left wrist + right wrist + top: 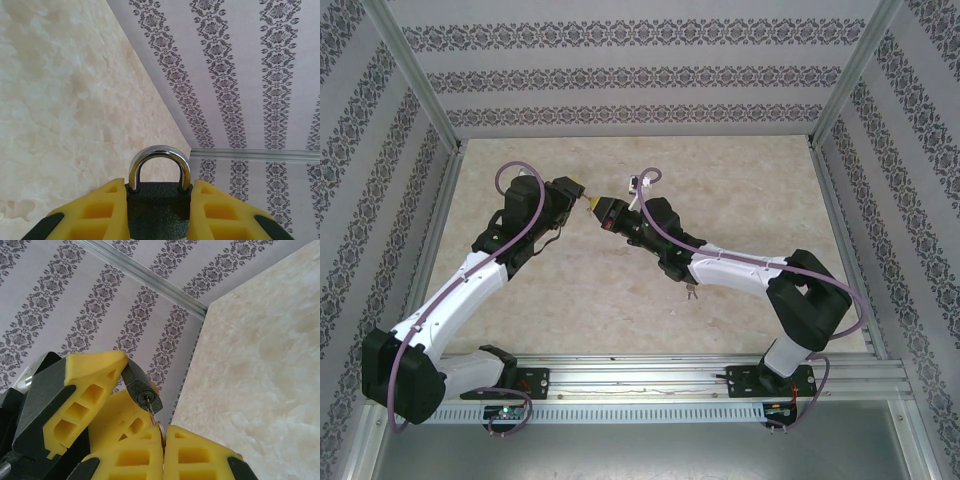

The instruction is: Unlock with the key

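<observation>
Patterned walls (640,90) around marble table (570,300); padlock (159,212) clamped in left hand (159,189).

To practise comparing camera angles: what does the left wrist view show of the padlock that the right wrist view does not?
First: the chrome shackle, closed into the body. Second: the keyhole, with the key at it, pinched in the shut right end effector. Shared: the dark padlock clamped in the left end effector, the marbled table, the patterned wall.
</observation>
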Controlling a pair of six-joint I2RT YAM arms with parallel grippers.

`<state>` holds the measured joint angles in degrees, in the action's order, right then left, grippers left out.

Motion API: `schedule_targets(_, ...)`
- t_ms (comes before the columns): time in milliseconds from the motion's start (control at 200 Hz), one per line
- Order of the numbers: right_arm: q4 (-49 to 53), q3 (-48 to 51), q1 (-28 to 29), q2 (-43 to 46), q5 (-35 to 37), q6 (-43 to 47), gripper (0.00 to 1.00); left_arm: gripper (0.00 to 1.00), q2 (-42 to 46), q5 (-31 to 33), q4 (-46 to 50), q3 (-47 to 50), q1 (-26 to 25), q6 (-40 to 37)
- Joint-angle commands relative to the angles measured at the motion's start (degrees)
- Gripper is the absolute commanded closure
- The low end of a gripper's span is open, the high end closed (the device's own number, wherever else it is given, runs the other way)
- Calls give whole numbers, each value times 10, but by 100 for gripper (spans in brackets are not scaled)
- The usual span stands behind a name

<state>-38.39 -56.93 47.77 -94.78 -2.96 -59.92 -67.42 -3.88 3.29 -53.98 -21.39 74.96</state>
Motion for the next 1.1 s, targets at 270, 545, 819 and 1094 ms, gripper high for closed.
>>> schedule_targets(270, -53, -15, 5, -23, -12, 4, 100, 100, 3, -61, 7, -8, -28, -4)
schedule_targets(545, -45, -22, 28, -16, 17, 79, 100, 100, 3, -63, 5, -10, -27, -2)
schedule_targets(819, -63, -24, 51, -22, 59, 154, 100, 100, 7, -65, 5, -9, -27, 5)
schedule_targets(1094, -70, -24, 61, -12, 96, 199, 100, 100, 9, -64, 10, -8, -27, 4)
